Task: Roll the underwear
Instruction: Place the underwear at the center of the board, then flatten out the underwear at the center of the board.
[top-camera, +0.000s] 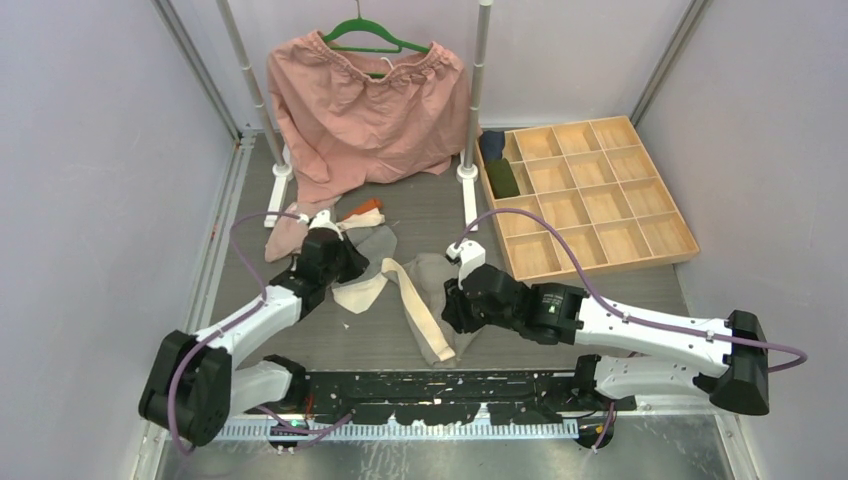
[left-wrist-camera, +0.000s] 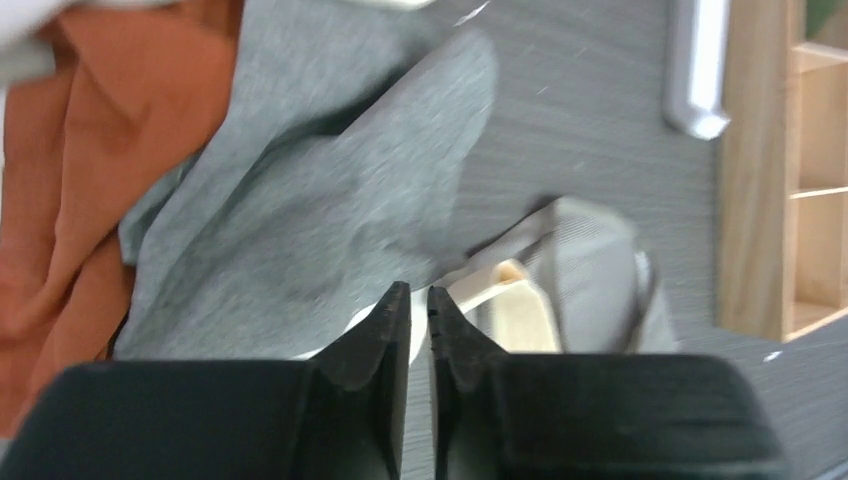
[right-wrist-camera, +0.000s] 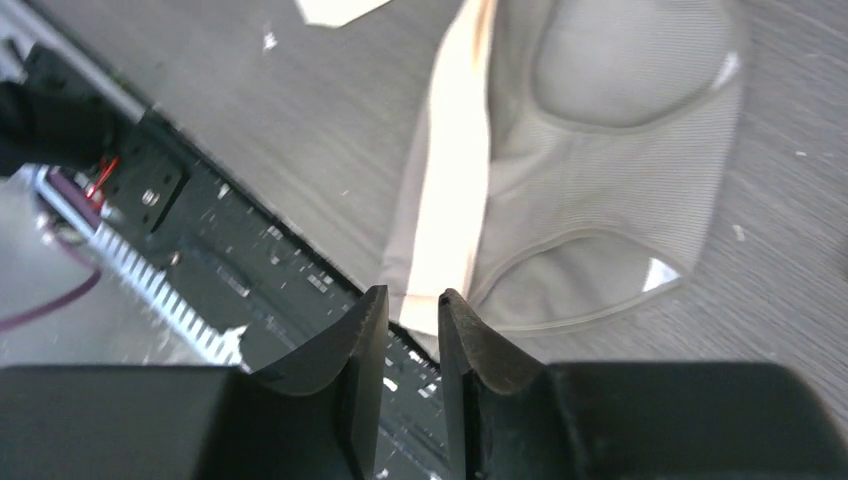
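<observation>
Top external showed the underwear (top-camera: 375, 250) heaped between the arms; the taupe pair (right-wrist-camera: 620, 200) lay long axis far-to-near, just under the nearer right gripper (right-wrist-camera: 413, 305), its fingers slightly apart and empty. The left gripper (left-wrist-camera: 420, 298), all but closed, hung over the grey piece (left-wrist-camera: 330, 200).
</observation>
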